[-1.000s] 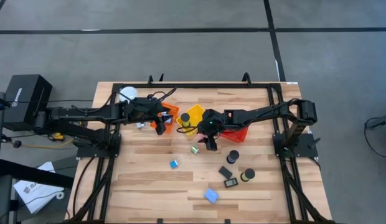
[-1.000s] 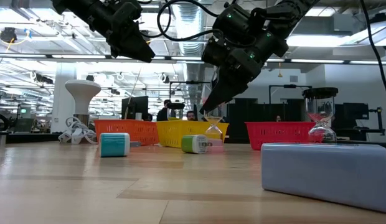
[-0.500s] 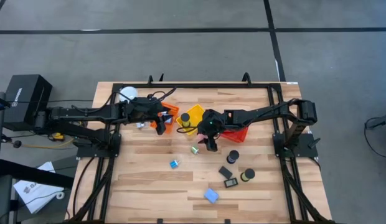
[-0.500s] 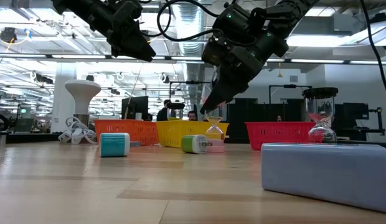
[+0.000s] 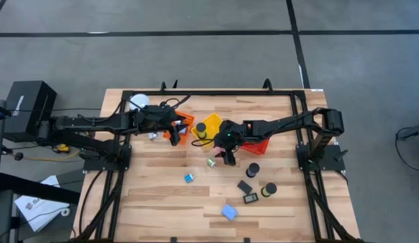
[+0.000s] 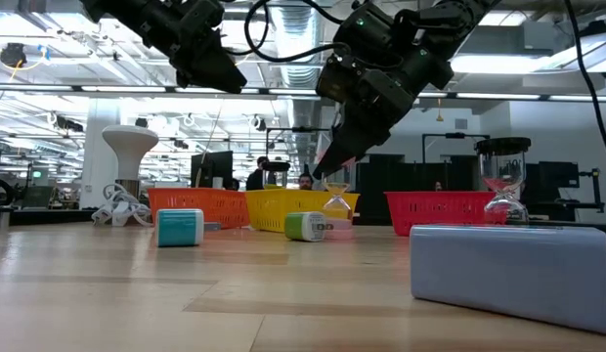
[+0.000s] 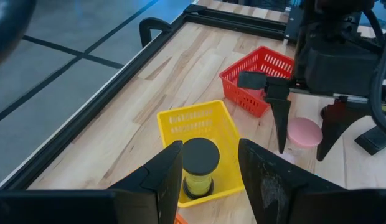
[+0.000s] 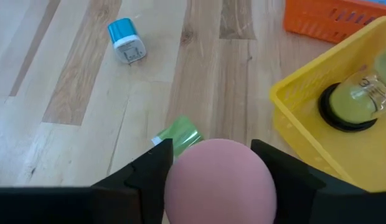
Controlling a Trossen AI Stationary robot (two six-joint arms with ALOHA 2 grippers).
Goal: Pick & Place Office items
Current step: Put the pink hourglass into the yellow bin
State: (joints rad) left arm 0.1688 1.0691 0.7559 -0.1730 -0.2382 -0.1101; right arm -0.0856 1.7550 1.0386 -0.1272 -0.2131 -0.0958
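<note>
I see a black-capped hourglass point(image 8: 358, 99) in the yellow mesh basket point(image 7: 199, 127). My right gripper point(image 7: 302, 134) straddles the smooth pink cylinder point(image 7: 304, 132) near the baskets, fingers parted, grip unclear. Left gripper point(image 5: 174, 133) hovers half-open, empty. Blue blocks point(image 5: 229, 212) and black cylinders point(image 5: 253, 169) remain on wood.

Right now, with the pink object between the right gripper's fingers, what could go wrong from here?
1. The pink cylinder stands on the table between the right gripper's parted fingers, with the green block beside it; if knocked over, it may hit the block or roll.
2. The yellow basket already holds a black-capped item, so a drop could land on that.
3. The left gripper hovers near the same basket; the arms could collide.
</note>
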